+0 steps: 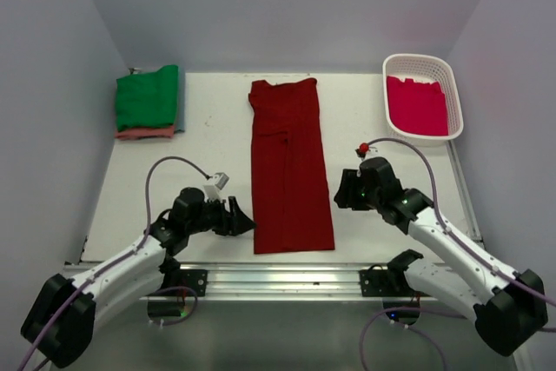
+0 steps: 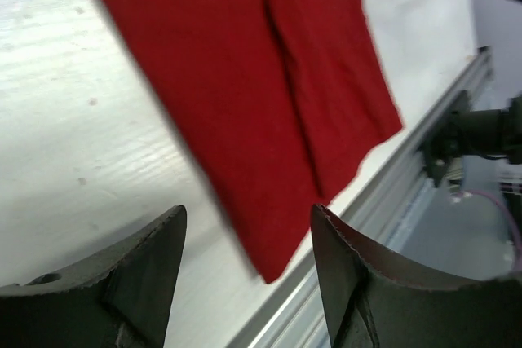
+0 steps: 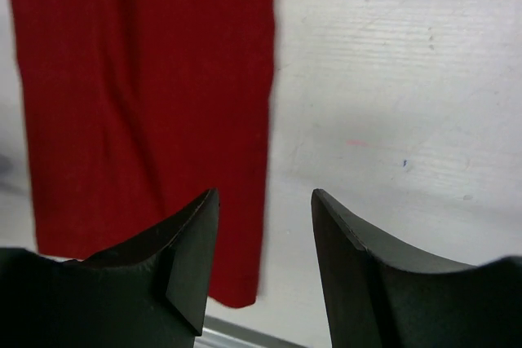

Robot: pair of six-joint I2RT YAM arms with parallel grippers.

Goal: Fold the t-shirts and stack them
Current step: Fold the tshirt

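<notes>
A large dark red t-shirt (image 1: 290, 171) lies in a long narrow folded strip down the table's middle, collar end far, hem near. It also shows in the left wrist view (image 2: 269, 95) and the right wrist view (image 3: 147, 95). My left gripper (image 1: 247, 219) (image 2: 249, 222) is open and empty, just left of the shirt's near left corner. My right gripper (image 1: 340, 190) (image 3: 265, 201) is open and empty, just right of the shirt's right edge near the hem. A crimson-pink t-shirt (image 1: 417, 105) lies in the white basket (image 1: 454, 93). A folded green t-shirt (image 1: 148, 97) tops a stack with a salmon-pink one (image 1: 143, 133) and a bluish one (image 1: 179, 102).
The stack sits at the table's far left corner, the basket at the far right. A metal rail (image 1: 287, 280) runs along the near table edge and shows in the left wrist view (image 2: 383, 201). Grey walls close in the table on three sides.
</notes>
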